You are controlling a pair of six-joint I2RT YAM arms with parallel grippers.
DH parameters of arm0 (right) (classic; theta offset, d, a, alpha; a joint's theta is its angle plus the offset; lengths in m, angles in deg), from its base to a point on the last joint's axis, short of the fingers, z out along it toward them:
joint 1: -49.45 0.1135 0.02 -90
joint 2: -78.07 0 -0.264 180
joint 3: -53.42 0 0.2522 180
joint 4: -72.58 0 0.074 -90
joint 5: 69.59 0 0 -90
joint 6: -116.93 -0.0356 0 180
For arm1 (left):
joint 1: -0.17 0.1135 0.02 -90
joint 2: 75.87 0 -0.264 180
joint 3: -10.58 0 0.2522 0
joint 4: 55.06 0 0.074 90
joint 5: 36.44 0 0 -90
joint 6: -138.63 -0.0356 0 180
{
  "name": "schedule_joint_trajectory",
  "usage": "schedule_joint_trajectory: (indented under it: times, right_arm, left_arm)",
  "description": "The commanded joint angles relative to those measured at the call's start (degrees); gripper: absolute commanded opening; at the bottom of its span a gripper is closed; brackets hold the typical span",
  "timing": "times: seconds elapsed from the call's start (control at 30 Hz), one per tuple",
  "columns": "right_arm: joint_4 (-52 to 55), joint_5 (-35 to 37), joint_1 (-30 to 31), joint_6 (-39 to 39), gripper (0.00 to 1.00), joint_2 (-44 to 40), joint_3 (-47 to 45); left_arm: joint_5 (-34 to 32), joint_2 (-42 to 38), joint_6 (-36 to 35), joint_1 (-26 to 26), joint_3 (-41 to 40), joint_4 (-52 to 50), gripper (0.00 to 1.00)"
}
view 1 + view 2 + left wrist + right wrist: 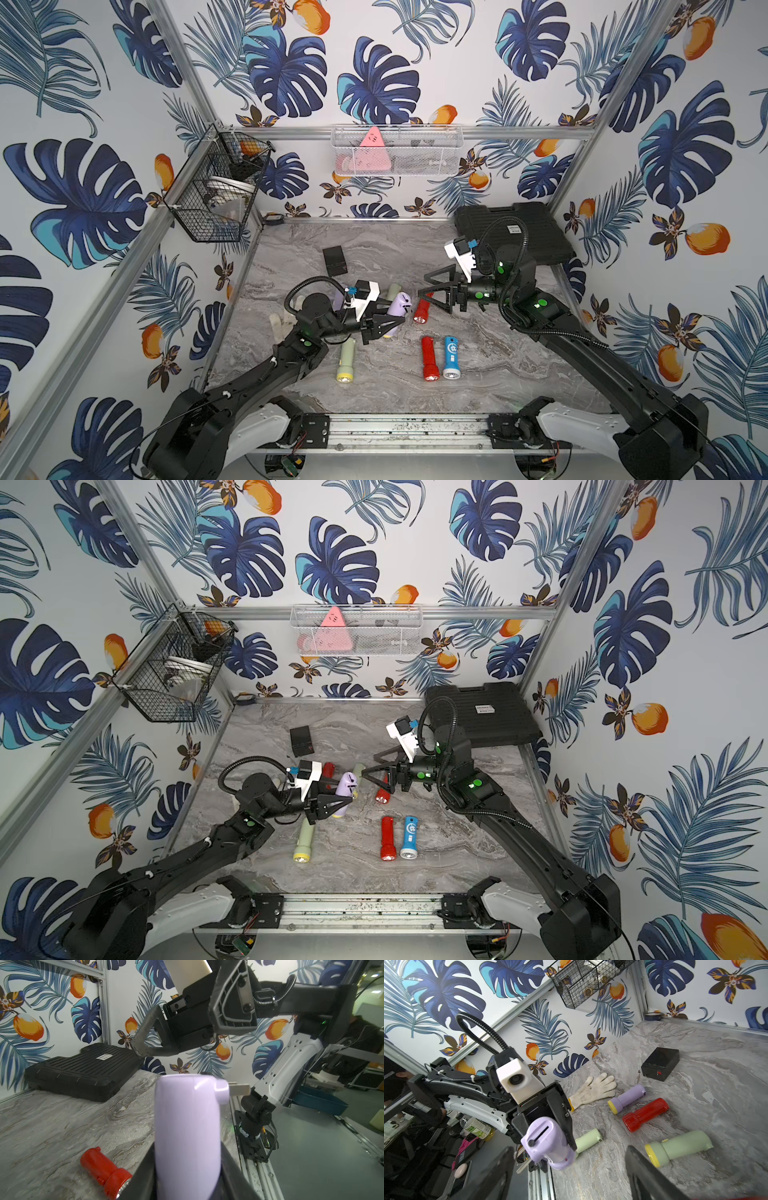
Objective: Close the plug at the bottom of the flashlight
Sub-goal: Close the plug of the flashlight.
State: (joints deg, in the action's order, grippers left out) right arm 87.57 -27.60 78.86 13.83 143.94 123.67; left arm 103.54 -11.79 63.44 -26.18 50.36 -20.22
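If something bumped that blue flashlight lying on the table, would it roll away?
Probably: the blue flashlight lies on its side, round-bodied, on a smooth table. Its wider head would likely make it curve, not run straight. The red flashlight close beside it might stop it.

Lilac flashlight [187, 1126] glossy plastic; tabletop [52, 1126] marble-look; glove [593, 1088] knit cloth.

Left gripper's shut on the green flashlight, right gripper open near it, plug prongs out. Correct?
No. The left gripper is shut on the purple flashlight, not a green one; the left wrist view shows it. The right gripper is open near it and the plug prongs are out.
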Motion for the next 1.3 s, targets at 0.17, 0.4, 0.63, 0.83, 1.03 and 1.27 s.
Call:
schedule_joint_trajectory:
  times: [0.17,0.4,0.63,0.83,1.03,1.27]
  right_arm:
    - [-4.69,-4.38,1.08,-1.44,0.84,2.59,0.72]
    - [-6.77,-4.59,1.62,-2.21,0.79,5.53,1.62]
    - [-6.14,-4.99,2.49,-1.90,0.75,6.05,3.43]
    - [-5.01,-5.08,3.33,-1.06,0.72,6.03,4.24]
    - [-5.66,-4.81,3.61,-1.38,0.68,6.43,2.94]
    - [-6.60,-4.86,3.79,-2.01,0.66,6.83,1.83]
  left_arm:
    - [6.57,10.54,17.25,1.12,-0.14,31.35,0.00]
    - [7.32,7.77,12.51,1.12,0.51,22.37,0.00]
    - [7.47,8.06,12.31,1.09,0.61,21.43,0.00]
    - [7.59,9.40,13.85,1.10,0.70,23.47,0.00]
    - [7.64,9.51,14.18,1.12,0.79,23.87,0.00]
    - [7.94,9.94,15.42,1.07,0.96,25.39,0.00]
